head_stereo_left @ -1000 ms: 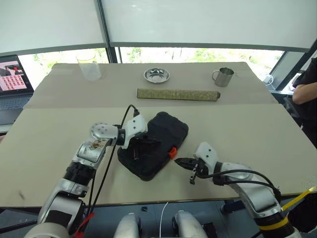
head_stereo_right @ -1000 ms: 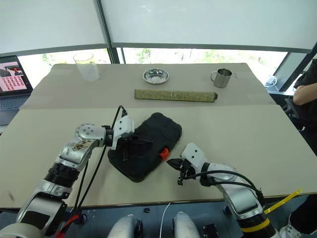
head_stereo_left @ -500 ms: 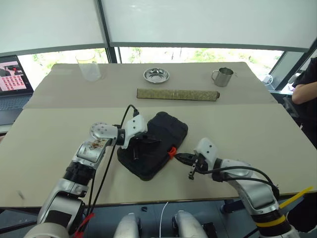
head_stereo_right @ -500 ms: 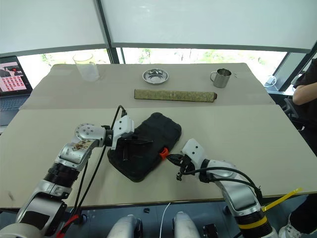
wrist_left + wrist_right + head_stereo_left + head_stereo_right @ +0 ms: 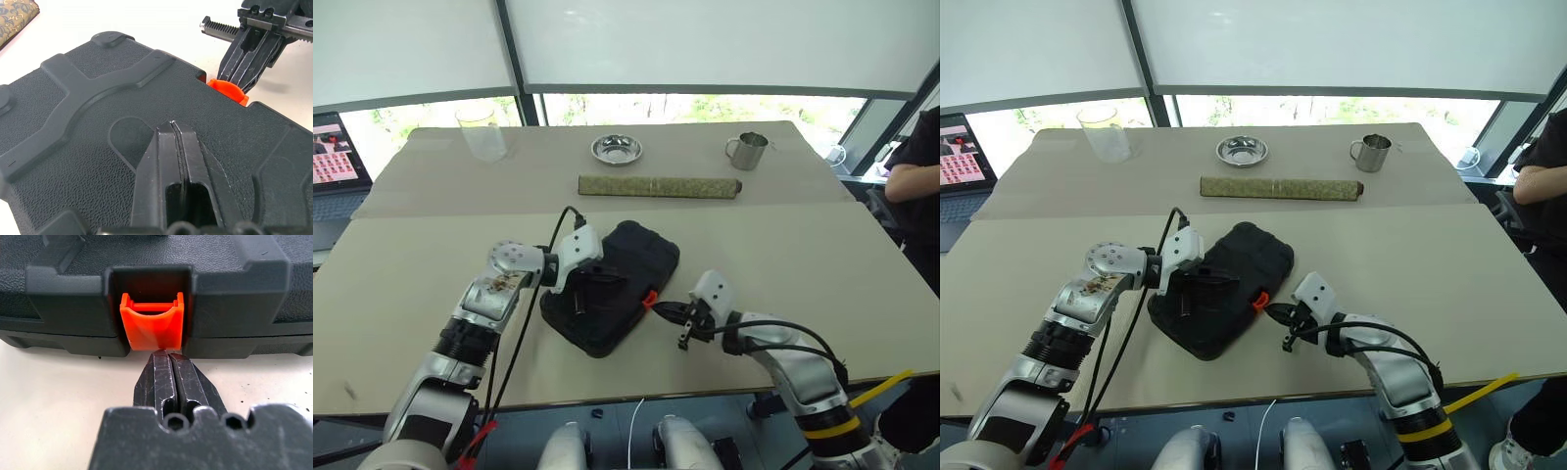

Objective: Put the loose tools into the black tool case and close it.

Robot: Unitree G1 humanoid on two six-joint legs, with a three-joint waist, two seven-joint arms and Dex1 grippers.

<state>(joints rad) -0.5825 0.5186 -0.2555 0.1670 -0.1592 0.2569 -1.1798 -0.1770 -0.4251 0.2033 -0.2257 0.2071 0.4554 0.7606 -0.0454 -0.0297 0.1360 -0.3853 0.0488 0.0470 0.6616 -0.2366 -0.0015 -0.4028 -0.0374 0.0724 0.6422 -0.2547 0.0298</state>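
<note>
The black tool case (image 5: 628,262) lies shut on the table, its textured lid up. My left gripper (image 5: 172,126) is shut and its tips rest on the middle of the lid. The case's small orange latch (image 5: 152,328) faces my right gripper (image 5: 167,355). That gripper is shut, low over the table, with its tips right at the lower edge of the latch (image 5: 650,298). The left wrist view shows the right gripper (image 5: 240,82) against the latch from the other side. The loose tools are out of view.
A rolled greenish mat (image 5: 658,185) lies behind the case. Further back stand a steel bowl (image 5: 616,149), a steel mug (image 5: 745,151) and a clear jug (image 5: 481,132). A laptop (image 5: 333,157) is at the far left, and a person (image 5: 913,176) at the right edge.
The camera has shifted a little. Both grippers stay shut; the left is in the same place, the right has moved forward to the latch, and the case has not moved.
</note>
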